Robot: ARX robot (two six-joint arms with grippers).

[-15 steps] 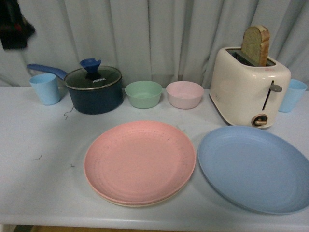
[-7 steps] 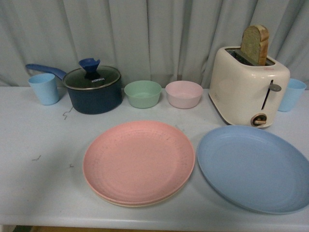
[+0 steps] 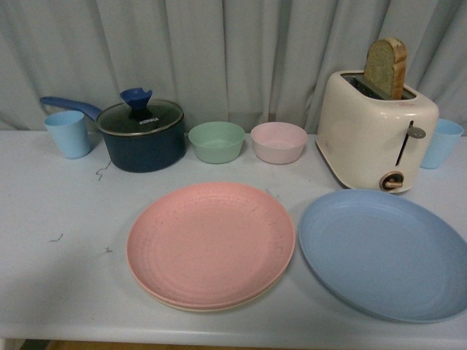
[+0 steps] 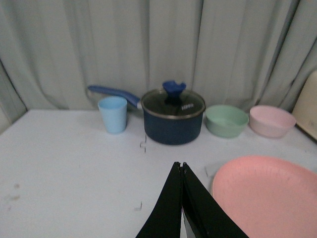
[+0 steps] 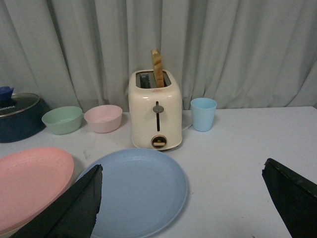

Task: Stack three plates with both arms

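A pink plate [image 3: 211,244] lies at the middle front of the table, on top of a beige plate [image 3: 206,308] of which only the rim shows. The blue plate [image 3: 383,255] lies alone just to its right. Neither arm appears in the front view. In the left wrist view my left gripper [image 4: 181,166] is shut and empty, hovering over bare table to the left of the pink plate [image 4: 270,198]. In the right wrist view my right gripper [image 5: 182,168] is wide open above the near right side of the blue plate [image 5: 133,191], holding nothing.
Along the back stand a blue cup [image 3: 68,133], a dark lidded pot [image 3: 142,138], a green bowl [image 3: 217,141], a pink bowl [image 3: 279,142], a cream toaster [image 3: 372,135] with a bread slice [image 3: 387,67], and a second blue cup [image 3: 441,143]. A curtain hangs behind.
A black arm part at the upper left of the front view one second ago has left the picture. The plates have not moved.
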